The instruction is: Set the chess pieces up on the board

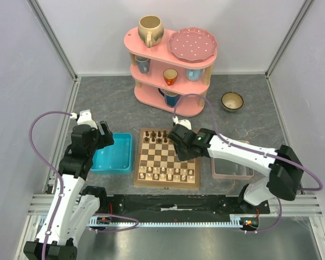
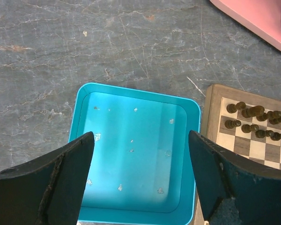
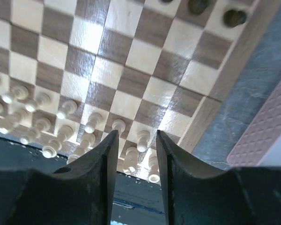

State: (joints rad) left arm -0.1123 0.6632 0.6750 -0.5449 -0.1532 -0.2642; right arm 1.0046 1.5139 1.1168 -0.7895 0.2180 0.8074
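The board (image 1: 166, 158) lies in the middle of the table. Pale cream chess pieces (image 1: 165, 173) stand in its two near rows, and dark brown chessmen (image 1: 158, 135) stand in the far rows. My right gripper (image 1: 180, 145) hovers over the board's right half. In the right wrist view it (image 3: 136, 136) is open, with nothing in its grip. Between its fingertips I see a cream pawn (image 3: 143, 139) standing free on the board (image 3: 131, 56), among other cream pieces (image 3: 42, 124). My left gripper (image 2: 140, 140) hangs wide open and empty above the turquoise tray (image 2: 136, 90).
The turquoise tray (image 1: 112, 162) lies left of the board and holds only small flecks. A clear pink-rimmed tray (image 1: 233, 172) sits right of the board, partly under the right arm. At the back stand a pink shelf (image 1: 170, 105) with mugs and a plate, and a bowl (image 1: 232, 101).
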